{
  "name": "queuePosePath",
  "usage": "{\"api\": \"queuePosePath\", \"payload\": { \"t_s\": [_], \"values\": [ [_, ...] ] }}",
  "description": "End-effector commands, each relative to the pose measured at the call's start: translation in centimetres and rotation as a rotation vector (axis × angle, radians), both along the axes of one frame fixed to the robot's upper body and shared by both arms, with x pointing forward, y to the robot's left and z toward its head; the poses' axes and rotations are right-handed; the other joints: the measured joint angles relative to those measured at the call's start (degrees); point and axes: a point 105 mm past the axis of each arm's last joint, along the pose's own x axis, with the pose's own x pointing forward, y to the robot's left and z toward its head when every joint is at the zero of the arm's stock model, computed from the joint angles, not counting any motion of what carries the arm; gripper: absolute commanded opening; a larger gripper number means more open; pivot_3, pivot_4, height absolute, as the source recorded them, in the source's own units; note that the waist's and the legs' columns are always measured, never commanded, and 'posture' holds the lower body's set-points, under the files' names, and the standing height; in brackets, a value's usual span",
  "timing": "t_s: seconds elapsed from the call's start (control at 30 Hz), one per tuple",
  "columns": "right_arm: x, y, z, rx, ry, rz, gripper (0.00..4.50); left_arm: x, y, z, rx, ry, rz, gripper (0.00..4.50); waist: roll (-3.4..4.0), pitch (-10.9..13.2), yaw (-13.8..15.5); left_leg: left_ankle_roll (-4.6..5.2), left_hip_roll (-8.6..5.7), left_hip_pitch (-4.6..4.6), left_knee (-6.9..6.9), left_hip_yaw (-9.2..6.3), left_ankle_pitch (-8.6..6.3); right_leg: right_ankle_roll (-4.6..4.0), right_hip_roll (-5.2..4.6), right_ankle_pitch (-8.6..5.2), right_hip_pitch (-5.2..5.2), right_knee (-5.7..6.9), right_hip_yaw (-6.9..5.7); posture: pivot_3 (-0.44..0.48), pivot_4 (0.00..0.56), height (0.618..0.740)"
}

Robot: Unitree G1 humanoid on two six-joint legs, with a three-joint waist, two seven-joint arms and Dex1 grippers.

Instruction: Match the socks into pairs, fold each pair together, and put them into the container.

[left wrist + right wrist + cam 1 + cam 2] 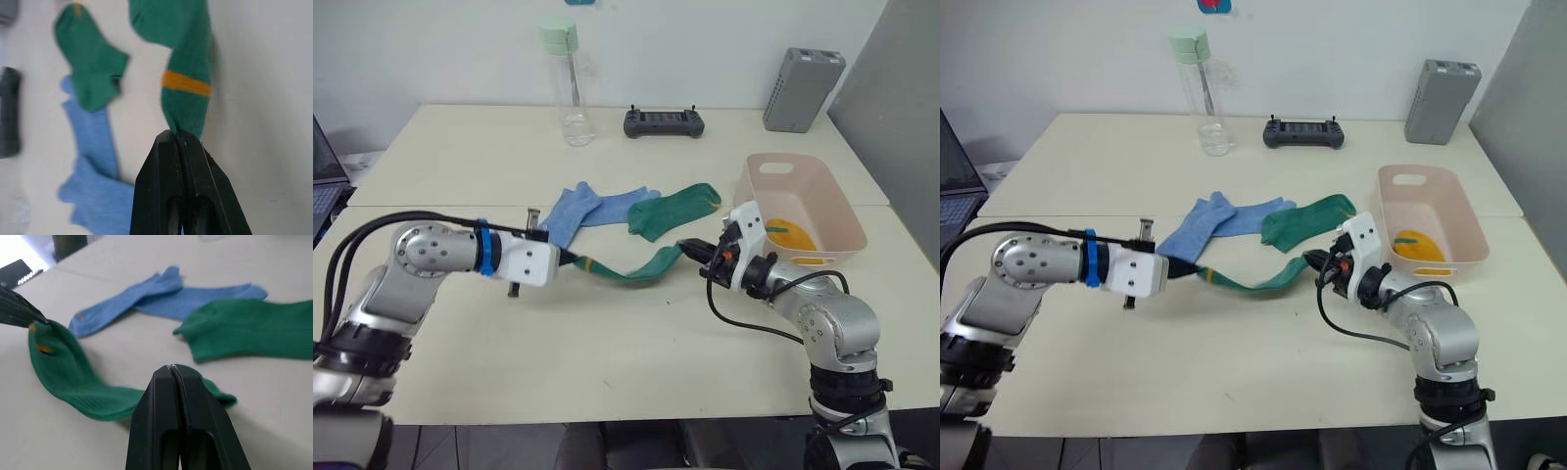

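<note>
While both arms reach in low over the cream desk [607, 362], the left gripper [570, 259] is pinched tight on the yellow-banded end of a dark green ankle sock [628, 269], and the right gripper [690, 248] is clamped just as firmly on that sock's other end. Between the two, the soft sock sags in a shallow curve, its middle hanging above the desk. In the left wrist view the black fingers [183, 191] are closed, with only green fabric poking out from the tips.

Over by the right arm sits the pale pink rectangular plastic tub [822, 201], and inside it lies a mustard-yellow sock bundle [790, 237] with a touch of green.

Just beyond the stretched sock, the second dark green sock [674, 211] lies flat, its heel end overlapping one of the two light blue socks [582, 211], which cross each other on the desk.

Both forearms lie nearly level, pointing toward each other from opposite sides.

At the far edge stand a clear bottle with a pale green cap [564, 83], a dark handheld controller [664, 122] and a grey upright box [802, 90].
</note>
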Motion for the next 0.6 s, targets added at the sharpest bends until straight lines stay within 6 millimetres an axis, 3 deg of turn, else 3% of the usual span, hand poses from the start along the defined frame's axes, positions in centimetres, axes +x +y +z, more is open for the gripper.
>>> {"api": "queuePosePath", "payload": {
  "t_s": [0.03, 0.1, 0.17, 0.33, 0.43, 0.6],
  "values": [
    [-0.6, -0.3, 2.0, 0.057, -0.073, -0.058, 0.02, 0.8, -0.2, 2.9, -0.054, -0.18, -0.024, 0.0, 0.0, 0.0, 0.01, 0.0, -0.01, -0.01, -0.01, 0.0, 0.0, -0.01, 0.0, 0.01, 0.0, 0.0, 0.0, 0.0, 0.15, 0.74],
    [-0.5, -0.6, 2.1, 0.089, -0.076, -0.113, 0.02, 0.9, -0.1, 2.8, -0.057, -0.206, -0.028, 0.0, 0.0, 0.0, -0.09, 0.0, 0.0, -0.02, -0.03, 0.0, 0.0, -0.09, 0.0, 0.05, 0.0, -0.01, 0.0, 0.0, 0.15, 0.74],
    [-0.6, -0.8, 1.8, 0.09, -0.068, -0.147, 0.02, 0.6, 0.2, 1.5, -0.038, -0.173, -0.021, 0.0, 0.0, 0.0, -0.19, 0.0, 0.0, 0.0, -0.07, -0.01, 0.0, -0.14, 0.0, 0.08, 0.0, 0.01, -0.01, 0.0, 0.15, 0.74],
    [-2.7, -0.2, -1.9, 0.035, 0.056, -0.108, 0.02, -1.3, 1.1, -3.3, -0.022, -0.059, 0.004, 0.0, 0.01, -0.01, -0.35, 0.0, 0.01, 0.01, -0.13, 0.0, 0.0, -0.2, -0.02, 0.09, 0.0, 0.01, -0.01, 0.0, 0.15, 0.74],
    [-4.2, -0.2, -3.5, -0.006, 0.121, -0.076, 0.02, -2.3, 1.2, -4.4, -0.045, -0.031, 0.019, 0.0, 0.01, -0.01, -0.24, 0.0, 0.03, 0.01, -0.14, -0.02, 0.0, -0.23, -0.02, 0.06, -0.02, 0.02, -0.03, 0.0, 0.15, 0.74],
    [-5.9, 0.1, -4.3, 0.004, 0.206, -0.038, 0.02, -3.8, 1.7, -5.6, -0.062, 0.015, 0.034, 0.0, -0.02, -0.03, -0.22, 0.0, 0.12, 0.06, -0.08, 0.12, 0.02, -0.02, -0.05, -0.05, 0.05, 0.01, -0.01, 0.0, 0.15, 0.74]
  ]
}}
